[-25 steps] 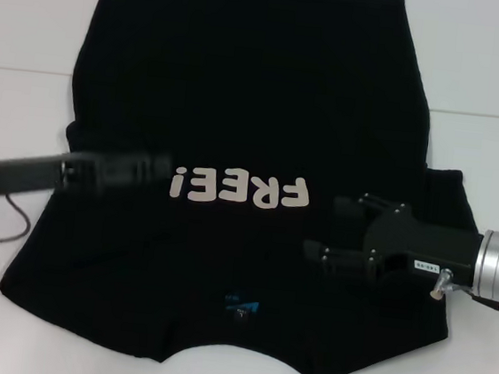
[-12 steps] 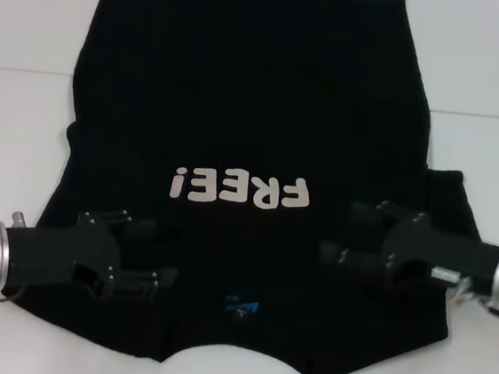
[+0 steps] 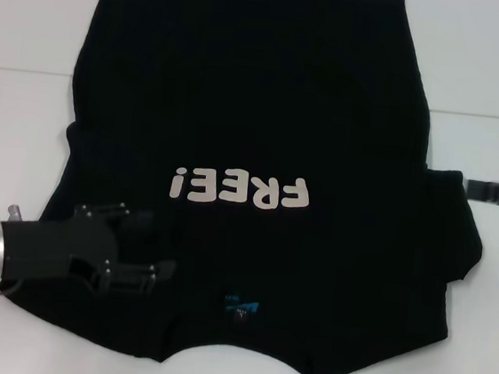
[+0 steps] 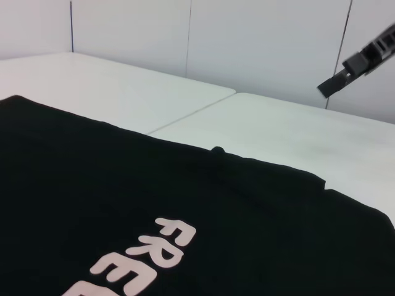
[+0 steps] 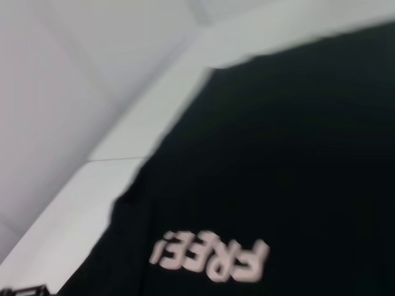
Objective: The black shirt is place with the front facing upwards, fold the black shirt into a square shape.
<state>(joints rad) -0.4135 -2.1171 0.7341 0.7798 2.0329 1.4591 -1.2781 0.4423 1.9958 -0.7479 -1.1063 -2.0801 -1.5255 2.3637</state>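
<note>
Risk is arising at the left gripper (image 3: 138,269), which is hovering with fingers parted and empty over the near left shoulder of the black shirt (image 3: 258,107) lying flat on the table (image 3: 25,110): a shallow pinch could be dragging and bunching the fabric.

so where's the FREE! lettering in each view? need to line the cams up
Head view: FREE! lettering mid-chest on the black shirt, upside down, beyond the left gripper.
Left wrist view: only its first letters, cut off by the picture's edge.
Right wrist view: whole word, blurred.
Shared landmark: the shirt's edge against the white table.
</note>
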